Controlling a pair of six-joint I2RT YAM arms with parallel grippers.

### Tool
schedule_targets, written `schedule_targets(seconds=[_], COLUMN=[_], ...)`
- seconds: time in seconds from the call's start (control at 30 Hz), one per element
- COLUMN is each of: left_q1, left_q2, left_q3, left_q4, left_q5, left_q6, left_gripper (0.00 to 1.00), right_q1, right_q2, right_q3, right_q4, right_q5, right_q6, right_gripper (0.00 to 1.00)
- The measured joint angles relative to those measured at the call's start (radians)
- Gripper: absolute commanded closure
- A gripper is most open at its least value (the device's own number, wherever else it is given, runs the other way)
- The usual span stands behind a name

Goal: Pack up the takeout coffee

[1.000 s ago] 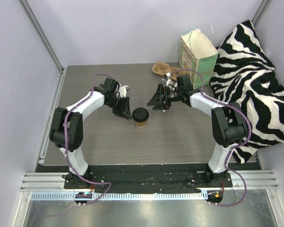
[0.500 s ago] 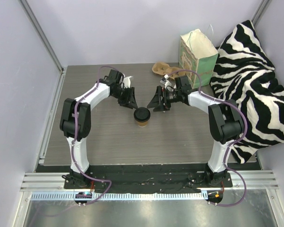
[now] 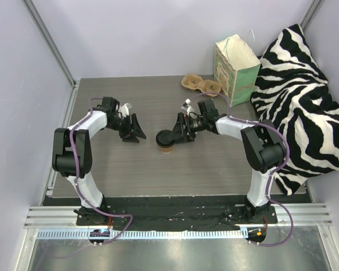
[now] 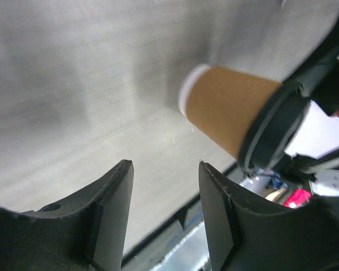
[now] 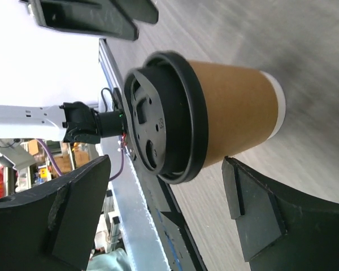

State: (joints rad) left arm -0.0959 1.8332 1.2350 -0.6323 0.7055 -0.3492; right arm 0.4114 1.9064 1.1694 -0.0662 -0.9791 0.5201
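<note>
The takeout coffee is a tan paper cup with a black lid, standing upright mid-table. My right gripper is open right beside its right side. In the right wrist view the cup and lid lie just ahead of the right gripper, and the lid's edge reaches in between the spread fingertips without touching them. My left gripper is open and empty, a short way left of the cup. Its wrist view shows the cup beyond the left gripper.
A mint-green paper bag stands upright at the back right. A brown pulp cup carrier lies next to it on the left. A zebra-striped cushion fills the right side. The grey table ends at a black front edge.
My left gripper has drawn back to the left, away from the cup, and opened wider. My right gripper has moved left up to the cup. The cup has shifted slightly to the left.
</note>
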Motion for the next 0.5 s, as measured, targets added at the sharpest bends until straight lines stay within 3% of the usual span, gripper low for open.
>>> schedule_targets(seconds=[0.2,0.5], left_q1=[-0.006,-0.006], left_q2=[-0.075,-0.039], left_q3=[-0.071,-0.093], left_q4=[0.0,0.033], left_q5=[0.054,0.12], left_q6=[-0.042,-0.116], left_gripper=[0.43,0.48], right_q1=[0.076,0.151], right_q2=[-0.006,-0.008], right_q3=[-0.063,-0.07], right_q4=[0.099,0.251], right_q5=[-0.003,-0.012], right_q6=[0.082,0.205], right_gripper=[0.1,0.09])
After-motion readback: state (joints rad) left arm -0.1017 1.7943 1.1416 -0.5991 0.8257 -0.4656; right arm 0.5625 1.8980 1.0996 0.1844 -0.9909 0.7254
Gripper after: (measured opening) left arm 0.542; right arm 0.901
